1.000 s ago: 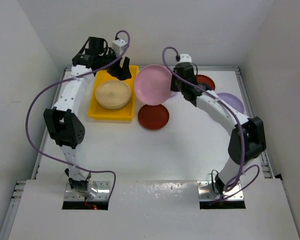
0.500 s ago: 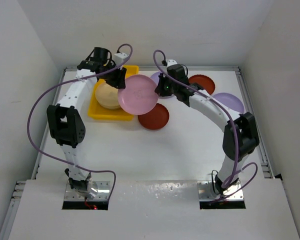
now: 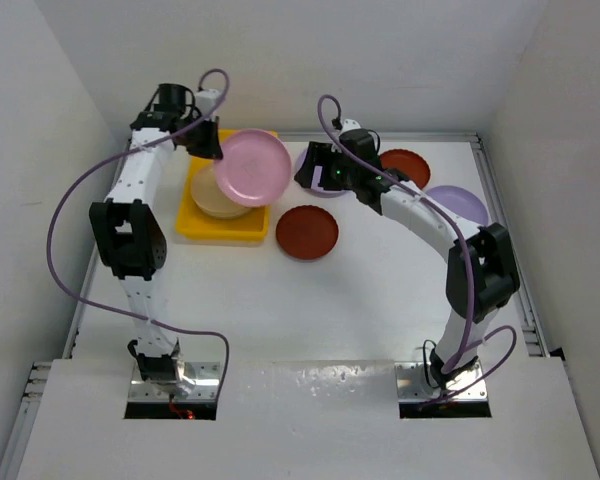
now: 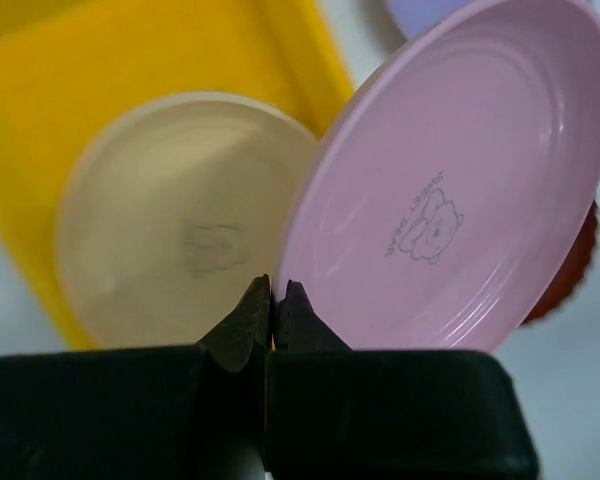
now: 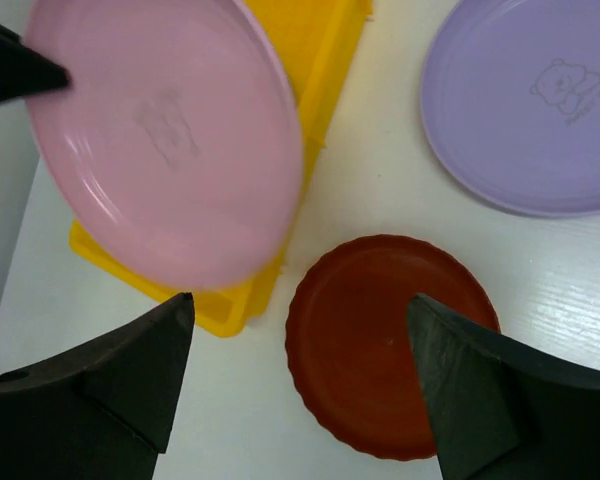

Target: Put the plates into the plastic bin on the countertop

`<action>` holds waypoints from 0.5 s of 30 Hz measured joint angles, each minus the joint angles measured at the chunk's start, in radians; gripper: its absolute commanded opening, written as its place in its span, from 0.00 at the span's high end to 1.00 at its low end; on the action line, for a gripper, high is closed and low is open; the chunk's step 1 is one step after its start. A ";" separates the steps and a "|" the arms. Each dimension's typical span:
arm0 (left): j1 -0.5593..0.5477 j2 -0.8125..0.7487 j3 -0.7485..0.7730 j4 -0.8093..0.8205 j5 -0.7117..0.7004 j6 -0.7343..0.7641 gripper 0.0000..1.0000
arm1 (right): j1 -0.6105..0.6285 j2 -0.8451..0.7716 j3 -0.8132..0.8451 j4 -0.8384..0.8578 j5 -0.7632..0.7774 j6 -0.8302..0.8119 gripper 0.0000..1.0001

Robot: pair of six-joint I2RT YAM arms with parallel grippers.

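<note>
- pink plate [image 4: 460, 190]: round, shallow, smooth glossy plastic with a small bear print in the well. It is tilted steeply, off the surface, over the right end of the yellow bin [image 3: 202, 228].
- yellow bin: rectangular plastic tray with a raised rim, on the white countertop [image 3: 280, 300] at far left.
- cream plate [image 4: 180, 220]: round, matte-looking, lying flat inside the bin. The pink plate overlaps its right edge from above; cannot tell if they touch.
- dark red plate [image 5: 380, 340]: fluted rim, flat on the countertop just right of the bin's near corner.
- lilac plate [image 5: 540, 100]: smooth with a bear print, flat, beyond the dark red plate.
- Far right there is a second lilac plate [image 3: 458, 203] and a second dark red plate [image 3: 408, 162], the latter partly hidden by the right arm.
- left gripper [image 4: 272, 298]: arm stretched to the far left, fingers pinched together on the pink plate's rim.
- right gripper [image 5: 300, 300]: fingers spread wide with nothing between them, hanging above the lilac plate beyond the dark red plate, arm bent leftward.
</note>
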 measured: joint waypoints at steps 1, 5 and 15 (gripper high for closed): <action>0.032 0.026 0.037 0.005 -0.007 -0.018 1.00 | -0.006 0.000 -0.006 0.005 0.001 0.010 0.14; 0.166 0.103 0.118 0.057 -0.057 -0.090 1.00 | -0.056 0.000 -0.039 0.008 0.018 0.068 0.06; 0.238 0.207 0.080 0.081 -0.126 -0.161 1.00 | -0.194 0.113 -0.011 -0.082 0.181 0.208 0.00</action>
